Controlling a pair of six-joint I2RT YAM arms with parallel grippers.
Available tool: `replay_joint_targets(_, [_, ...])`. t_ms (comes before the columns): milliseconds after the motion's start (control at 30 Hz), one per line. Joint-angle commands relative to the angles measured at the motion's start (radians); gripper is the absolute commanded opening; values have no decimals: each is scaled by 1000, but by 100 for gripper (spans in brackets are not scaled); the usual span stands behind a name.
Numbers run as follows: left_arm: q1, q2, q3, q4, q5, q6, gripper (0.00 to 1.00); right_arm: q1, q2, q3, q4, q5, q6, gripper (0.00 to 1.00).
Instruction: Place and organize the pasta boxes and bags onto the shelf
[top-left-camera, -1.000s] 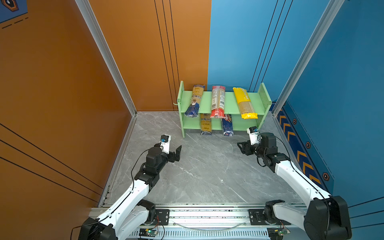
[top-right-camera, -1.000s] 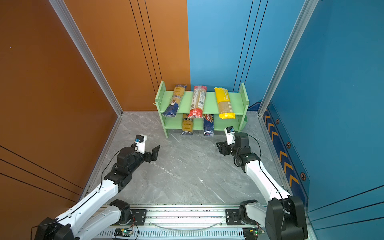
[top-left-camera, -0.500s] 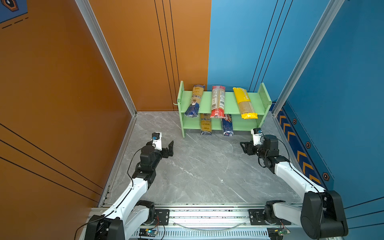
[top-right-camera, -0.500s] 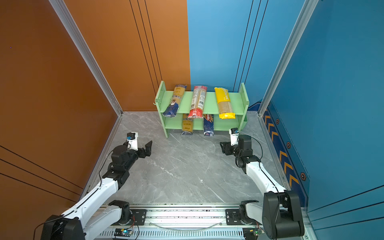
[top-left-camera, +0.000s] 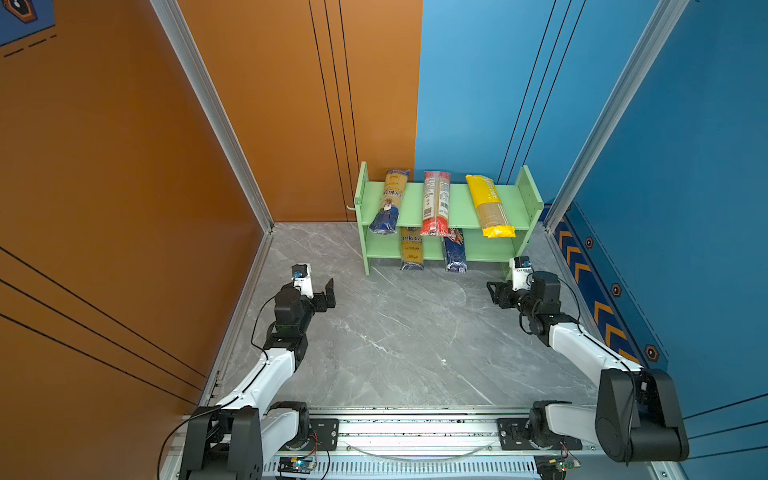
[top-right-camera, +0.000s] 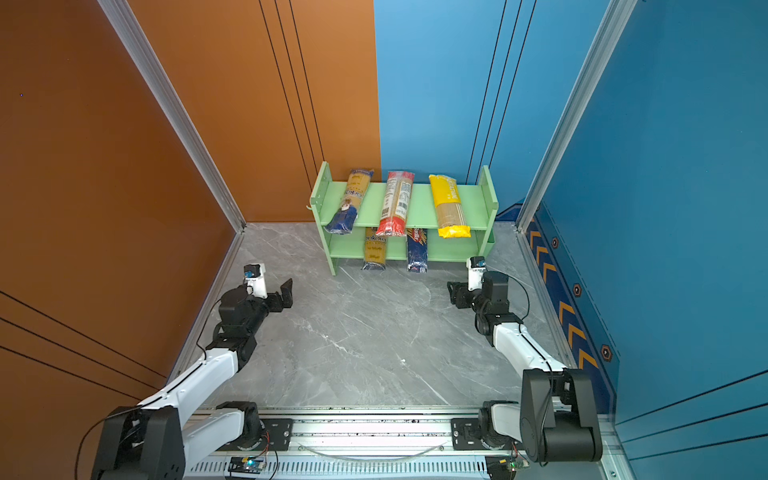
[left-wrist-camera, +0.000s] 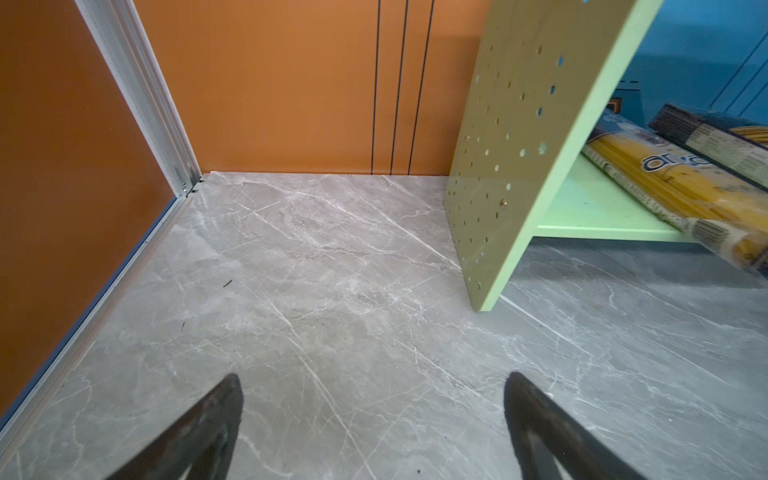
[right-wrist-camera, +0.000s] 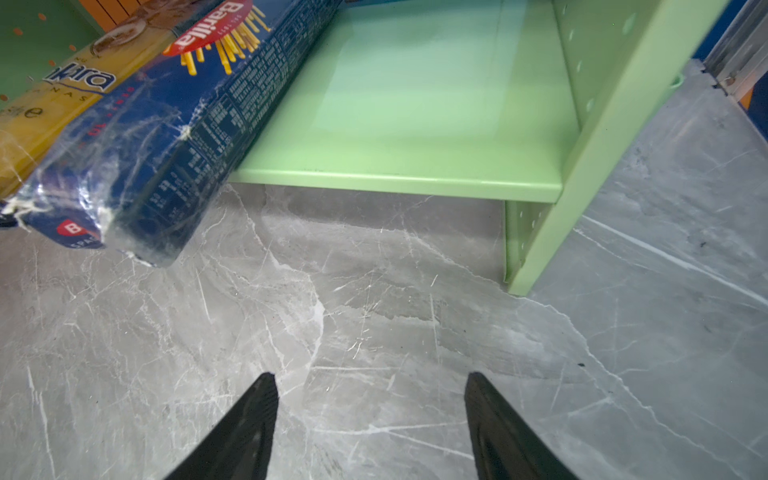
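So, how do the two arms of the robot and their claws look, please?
Both the left arm and right arm have white tube-like links with bulky black joints and black bases. A thin black cable loops beside each wrist, which carries a small white camera block. The left claw and right claw are dark, flat and tapering to points.

glossy plastic barilla pack (right-wrist-camera: 166, 124), matt shelf (right-wrist-camera: 415, 104)

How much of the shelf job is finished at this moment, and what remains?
Done: the shelf holds three packs on its upper tier, two on the lower. In hand: nothing; left fingers and right fingers are open and empty. Left: no pack shows on the table, so perhaps only straightening.
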Motion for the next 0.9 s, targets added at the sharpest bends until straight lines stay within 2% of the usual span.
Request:
replay_joint_targets(0, [23,32,-17,66,-21,13,98,-14,14,-23,60,31,16,69])
replay_joint_targets(200, [42,122,-38,172,-36,42,98,-19,38,-56,128,66,10,69])
replay_joint_targets(367, [76,186,-46,275,14,1,98,-19,52,-111,259,95,16,69])
replay_joint_targets(867, [84,226,-51,269,6,-12,98,-19,152,-115,363,154,-3,69])
